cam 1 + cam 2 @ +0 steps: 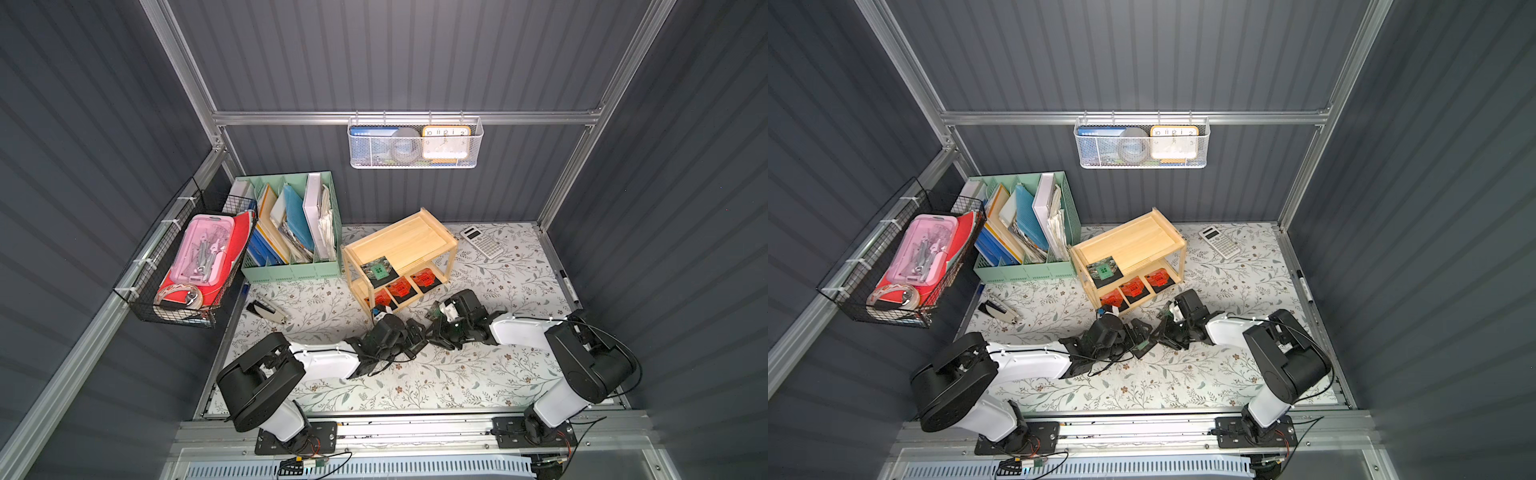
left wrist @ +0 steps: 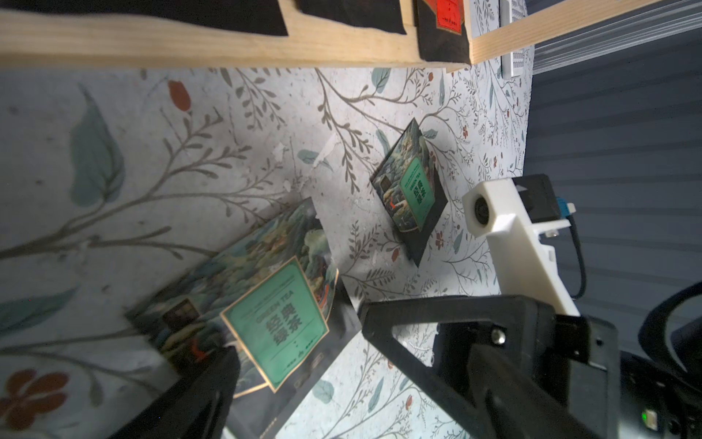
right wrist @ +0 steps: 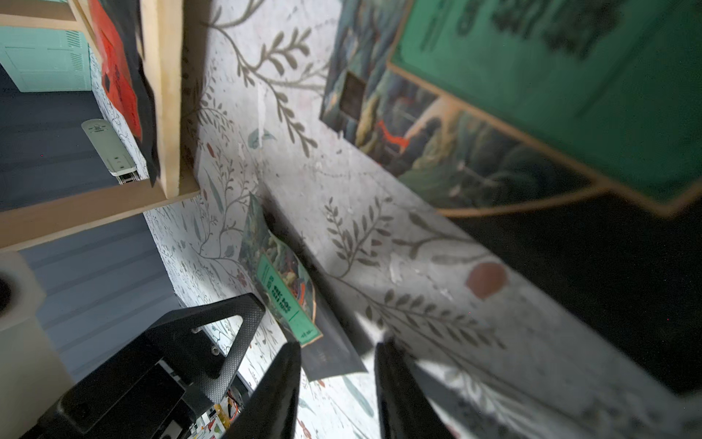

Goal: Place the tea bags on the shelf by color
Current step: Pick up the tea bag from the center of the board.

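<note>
The light wood shelf (image 1: 409, 239) stands at mid-table. One green tea bag (image 1: 378, 270) lies on its top tier, and three orange-red tea bags (image 1: 401, 287) sit in a row on the lower tier. Both arms meet low in front of it. My left gripper (image 2: 342, 372) is open wide around a green tea bag (image 2: 266, 304) that lies tilted on the table, one finger over its corner. My right gripper (image 3: 338, 346) is open too, and that bag's black edge (image 3: 330, 357) shows between its tips. Another green tea bag (image 2: 412, 190) lies flat beside the right wrist.
A mint-green file organizer (image 1: 291, 232) stands left of the shelf, with a black wire basket (image 1: 187, 266) on the left wall. A stapler (image 1: 268, 309) lies front left, a calculator (image 1: 482, 242) back right, and a marker (image 1: 569, 286) at the right edge.
</note>
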You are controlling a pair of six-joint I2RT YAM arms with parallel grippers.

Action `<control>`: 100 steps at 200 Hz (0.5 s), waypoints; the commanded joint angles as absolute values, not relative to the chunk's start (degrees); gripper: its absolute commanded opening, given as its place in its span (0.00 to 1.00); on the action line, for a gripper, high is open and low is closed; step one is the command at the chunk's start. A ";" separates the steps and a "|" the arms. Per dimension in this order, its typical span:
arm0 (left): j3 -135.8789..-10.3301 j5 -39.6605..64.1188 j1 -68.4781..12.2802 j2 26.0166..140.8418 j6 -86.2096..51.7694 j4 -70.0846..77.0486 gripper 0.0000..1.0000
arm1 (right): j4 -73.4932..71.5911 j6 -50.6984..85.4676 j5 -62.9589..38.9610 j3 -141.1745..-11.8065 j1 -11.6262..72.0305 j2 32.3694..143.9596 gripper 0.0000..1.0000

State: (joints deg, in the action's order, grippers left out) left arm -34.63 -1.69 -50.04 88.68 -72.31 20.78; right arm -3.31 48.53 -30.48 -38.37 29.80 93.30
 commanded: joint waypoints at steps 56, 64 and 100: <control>-35.25 -1.23 -50.19 90.57 -74.02 18.41 1.00 | -3.58 48.15 -31.77 -38.91 29.53 94.90 0.38; -35.31 -1.23 -50.19 90.62 -74.16 18.31 1.00 | -3.93 48.19 -31.98 -38.81 29.53 95.07 0.38; -35.27 -1.14 -50.16 90.71 -74.49 17.99 1.00 | -5.63 48.59 -32.91 -38.63 29.45 95.95 0.38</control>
State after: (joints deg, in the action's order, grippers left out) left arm -34.76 -1.61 -50.04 89.76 -73.56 20.16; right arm -5.13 48.60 -32.34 -38.37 29.71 94.37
